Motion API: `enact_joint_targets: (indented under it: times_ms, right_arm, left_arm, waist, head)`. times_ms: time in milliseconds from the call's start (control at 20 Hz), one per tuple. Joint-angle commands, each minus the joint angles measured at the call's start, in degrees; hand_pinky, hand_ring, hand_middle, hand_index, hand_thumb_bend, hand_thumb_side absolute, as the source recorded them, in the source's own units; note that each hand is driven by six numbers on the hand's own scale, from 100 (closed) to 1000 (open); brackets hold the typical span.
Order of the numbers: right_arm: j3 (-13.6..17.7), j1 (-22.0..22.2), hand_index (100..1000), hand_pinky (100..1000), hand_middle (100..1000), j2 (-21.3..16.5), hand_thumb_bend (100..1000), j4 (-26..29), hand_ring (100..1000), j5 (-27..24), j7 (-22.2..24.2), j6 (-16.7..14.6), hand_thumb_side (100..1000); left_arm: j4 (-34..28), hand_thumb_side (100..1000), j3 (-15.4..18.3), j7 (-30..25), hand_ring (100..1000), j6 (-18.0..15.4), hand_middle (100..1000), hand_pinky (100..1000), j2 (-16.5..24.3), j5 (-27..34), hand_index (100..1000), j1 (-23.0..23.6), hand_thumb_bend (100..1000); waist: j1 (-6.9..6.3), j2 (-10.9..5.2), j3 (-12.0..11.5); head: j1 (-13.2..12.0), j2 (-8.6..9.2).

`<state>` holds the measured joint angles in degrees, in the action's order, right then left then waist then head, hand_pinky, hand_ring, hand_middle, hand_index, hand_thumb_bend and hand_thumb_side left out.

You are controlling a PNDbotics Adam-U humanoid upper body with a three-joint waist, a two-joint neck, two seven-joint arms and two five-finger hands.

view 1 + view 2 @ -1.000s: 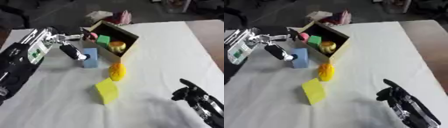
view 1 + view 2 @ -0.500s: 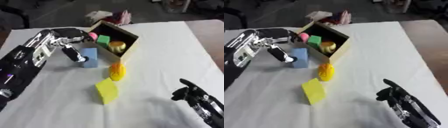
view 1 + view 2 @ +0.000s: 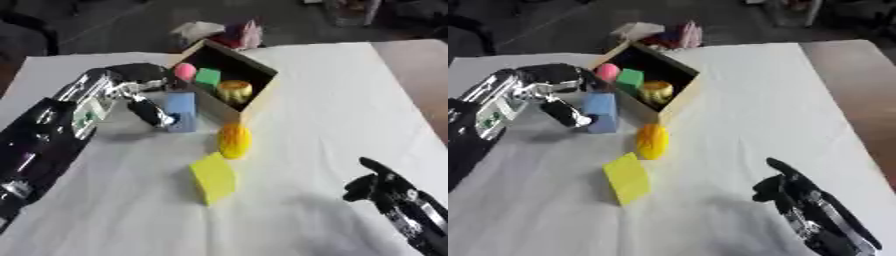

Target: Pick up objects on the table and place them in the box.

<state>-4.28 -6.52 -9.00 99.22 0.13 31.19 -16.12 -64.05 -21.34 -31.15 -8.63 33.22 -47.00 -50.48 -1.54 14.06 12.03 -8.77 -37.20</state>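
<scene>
table (image 3: pixel 332 100) carrying all | box (image 3: pixel 259 98) lying open, pink, green, yellow pieces inside | left hand (image 3: pixel 149 102) curling on blue block (image 3: pixel 181 111) beside box wall; should be lifting it above the rim before swinging in | right hand (image 3: pixel 785 192) idling, fingers relaxed, lower right

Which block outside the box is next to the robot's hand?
The blue block, standing beside the box, right at the left hand. The yellow block lies farther off.
</scene>
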Motion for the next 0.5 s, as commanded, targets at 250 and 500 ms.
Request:
enact_joint_targets:
  times_ms: [250,500]
  right_arm:
    - [0.1,-0.5,1000,720,681,-0.7,100,0.4,683,0.1,0.0,0.0,686]
    - [0.2,-0.4,1000,720,681,-0.7,100,0.4,683,0.2,-0.1,0.0,689]
  left_arm:
    - [-0.7,336,0.0,-4.3,640,-0.8,657,734,1.3,2.8,820,-0.6,277]
    - [-4.0,309,0.7,-1.0,563,0.3,548,699,2.6,3.2,734,-1.0,174]
  waist:
    - [0.12,-1.06,0.0]
    - [0.06,-1.11,0.0]
  head:
    - [0.0,0.20]
    - [0.1,0.30]
